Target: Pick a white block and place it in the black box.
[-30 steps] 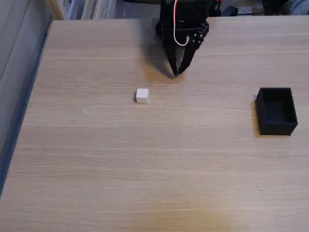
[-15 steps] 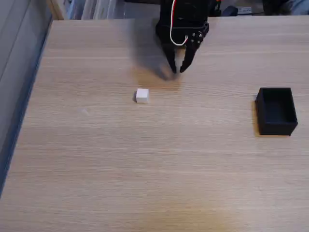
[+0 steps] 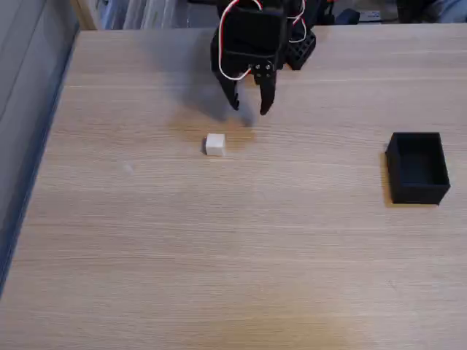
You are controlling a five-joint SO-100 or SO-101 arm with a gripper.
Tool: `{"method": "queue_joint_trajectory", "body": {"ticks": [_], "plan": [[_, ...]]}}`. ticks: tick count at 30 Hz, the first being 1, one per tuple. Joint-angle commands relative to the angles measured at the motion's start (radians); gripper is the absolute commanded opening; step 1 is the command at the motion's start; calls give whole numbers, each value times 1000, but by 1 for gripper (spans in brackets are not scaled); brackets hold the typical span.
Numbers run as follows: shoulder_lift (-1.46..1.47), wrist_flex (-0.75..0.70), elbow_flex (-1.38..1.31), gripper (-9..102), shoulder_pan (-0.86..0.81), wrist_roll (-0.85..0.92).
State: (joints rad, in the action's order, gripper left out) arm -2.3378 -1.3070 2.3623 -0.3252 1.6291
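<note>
fingers (image 3: pixel 249 109) apart, near white block (image 3: pixel 214 144), no labels

Black claw (image 3: pixel 249 109), red-white wires (image 3: pixel 232 73)

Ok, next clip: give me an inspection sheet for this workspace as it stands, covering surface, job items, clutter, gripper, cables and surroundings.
Surface: light wood-grain table, flat and dry-looking.
Job's things: white block resting on the table left of centre in the fixed view; black box near the right edge, open-topped, nothing seen inside it.
Clutter: nothing seen on the table.
Gripper: gripper pointing down, jaws parted, holding nothing, up and to the right of the block, apart from it.
Cables: red and white wires looped over the arm's body.
Surroundings: grey floor or wall strip along the left edge; indistinct items beyond the far table edge.
</note>
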Motion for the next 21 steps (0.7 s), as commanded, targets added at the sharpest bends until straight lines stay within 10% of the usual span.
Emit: {"method": "queue_joint_trajectory", "body": {"ticks": [1, 21], "plan": [[34, -3, -49, 22, -43, 31], [314, 43, -186, 28, -184, 123]]}}
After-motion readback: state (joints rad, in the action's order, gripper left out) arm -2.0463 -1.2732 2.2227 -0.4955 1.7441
